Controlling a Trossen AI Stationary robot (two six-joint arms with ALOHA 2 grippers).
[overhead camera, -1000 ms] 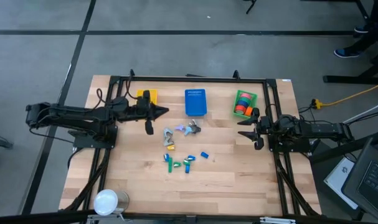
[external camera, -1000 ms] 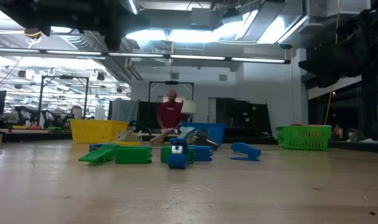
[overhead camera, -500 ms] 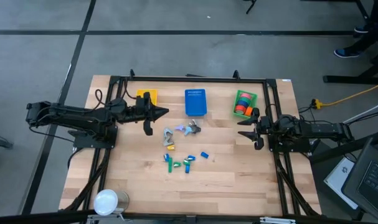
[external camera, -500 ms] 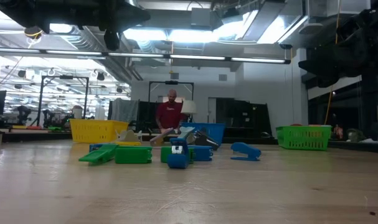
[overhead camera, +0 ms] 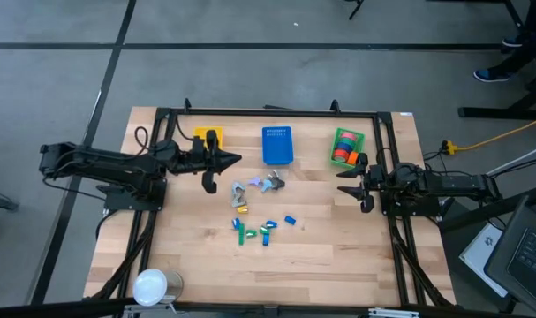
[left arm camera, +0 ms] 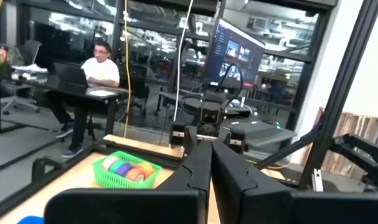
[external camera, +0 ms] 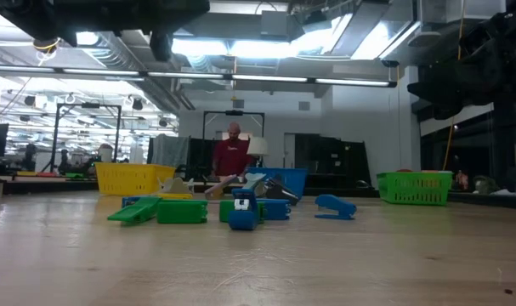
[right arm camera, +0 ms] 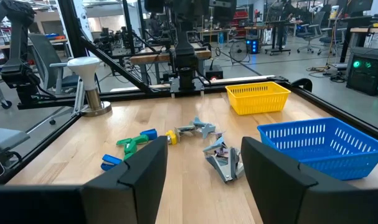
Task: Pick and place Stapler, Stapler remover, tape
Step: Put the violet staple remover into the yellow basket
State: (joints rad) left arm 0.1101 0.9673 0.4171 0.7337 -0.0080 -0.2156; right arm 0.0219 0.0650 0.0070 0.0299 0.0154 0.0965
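Tape rolls [overhead camera: 343, 147] sit in green mesh basket [overhead camera: 360, 139]; staplers [overhead camera: 265, 232] and removers [overhead camera: 254, 186] remain mid-desk. Left gripper [overhead camera: 233, 160] pinched empty, right gripper [overhead camera: 344, 184] spread empty.

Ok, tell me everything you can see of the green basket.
The green basket is a small rectangular bin of what looks like plastic mesh, with slotted walls and a solid rim. It sits upright on the table, at the far edge toward the right arm's side, level with the blue basket. It holds tape rolls in orange, red, green and other colours, packed close together. No gripper touches it; the right gripper hovers nearby, open.
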